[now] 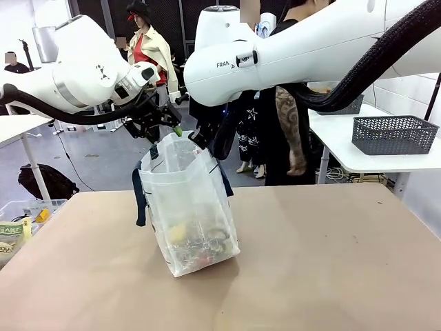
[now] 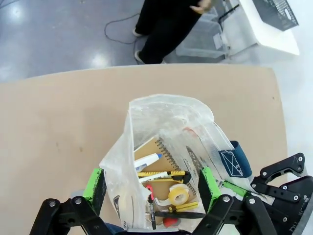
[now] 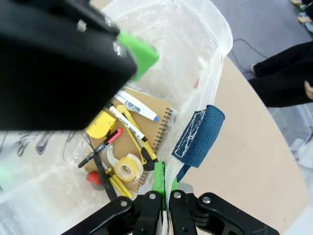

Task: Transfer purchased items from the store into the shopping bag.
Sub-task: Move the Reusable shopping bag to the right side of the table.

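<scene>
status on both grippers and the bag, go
Left gripper open above translucent white plastic bag. Right gripper shut on its rim. Items inside. Nothing blocking.

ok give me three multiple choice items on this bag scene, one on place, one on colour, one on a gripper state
1. Where is the spiral notebook?
A. on the bare table
B. inside the shopping bag
C. in the person's hand

2. What colour are the bag's strap handles?
A. red
B. yellow
C. navy blue

3. How is the right gripper?
A. shut on the bag's rim
B. wide open above the table
C. holding a tape roll

Key: 1 B, it lies at the bag's bottom; 2 C, the strap shows blue; 3 A, its pads pinch the plastic edge.
</scene>
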Tool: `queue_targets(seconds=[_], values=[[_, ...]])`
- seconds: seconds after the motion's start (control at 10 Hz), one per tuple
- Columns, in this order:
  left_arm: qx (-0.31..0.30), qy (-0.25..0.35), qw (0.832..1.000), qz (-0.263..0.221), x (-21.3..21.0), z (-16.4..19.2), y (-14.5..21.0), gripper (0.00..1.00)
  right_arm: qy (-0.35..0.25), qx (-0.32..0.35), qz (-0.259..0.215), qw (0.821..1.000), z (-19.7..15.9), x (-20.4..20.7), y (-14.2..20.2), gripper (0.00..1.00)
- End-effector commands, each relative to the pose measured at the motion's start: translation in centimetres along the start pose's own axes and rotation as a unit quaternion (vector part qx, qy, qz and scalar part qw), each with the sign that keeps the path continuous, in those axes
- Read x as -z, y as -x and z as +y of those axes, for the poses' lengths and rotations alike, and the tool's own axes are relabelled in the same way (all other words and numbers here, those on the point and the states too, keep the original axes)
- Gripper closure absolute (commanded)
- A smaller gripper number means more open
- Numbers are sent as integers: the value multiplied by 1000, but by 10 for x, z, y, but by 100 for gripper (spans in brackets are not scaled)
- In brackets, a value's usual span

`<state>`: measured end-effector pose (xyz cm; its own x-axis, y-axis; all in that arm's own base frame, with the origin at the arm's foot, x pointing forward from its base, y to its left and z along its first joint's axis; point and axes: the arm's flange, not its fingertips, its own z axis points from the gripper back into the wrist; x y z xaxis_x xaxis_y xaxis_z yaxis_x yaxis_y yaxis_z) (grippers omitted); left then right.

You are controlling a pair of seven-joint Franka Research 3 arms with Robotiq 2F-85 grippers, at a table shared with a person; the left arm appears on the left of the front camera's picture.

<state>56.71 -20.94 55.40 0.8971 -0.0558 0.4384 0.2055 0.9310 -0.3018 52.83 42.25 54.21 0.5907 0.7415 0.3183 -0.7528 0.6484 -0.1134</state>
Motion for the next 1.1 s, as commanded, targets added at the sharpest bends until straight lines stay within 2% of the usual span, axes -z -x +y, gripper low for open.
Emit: queue_targets(seconds=[0.0, 0.2, 0.6, 1.0], values=[[10, 28, 999, 29, 6, 1, -9, 2, -8, 10, -7, 1000, -1, 3, 2, 100], [-3, 45, 997, 61, 18, -2, -17, 2, -5, 5, -1, 1000, 3, 4, 0, 100], [-26, 131, 990, 43, 23, 4, -25, 2, -2, -8, 26, 1000, 11, 13, -11, 100], [-19, 105, 991, 76, 34, -1, -26, 2, 5, -29, 33, 999, 23, 13, -23, 100]])
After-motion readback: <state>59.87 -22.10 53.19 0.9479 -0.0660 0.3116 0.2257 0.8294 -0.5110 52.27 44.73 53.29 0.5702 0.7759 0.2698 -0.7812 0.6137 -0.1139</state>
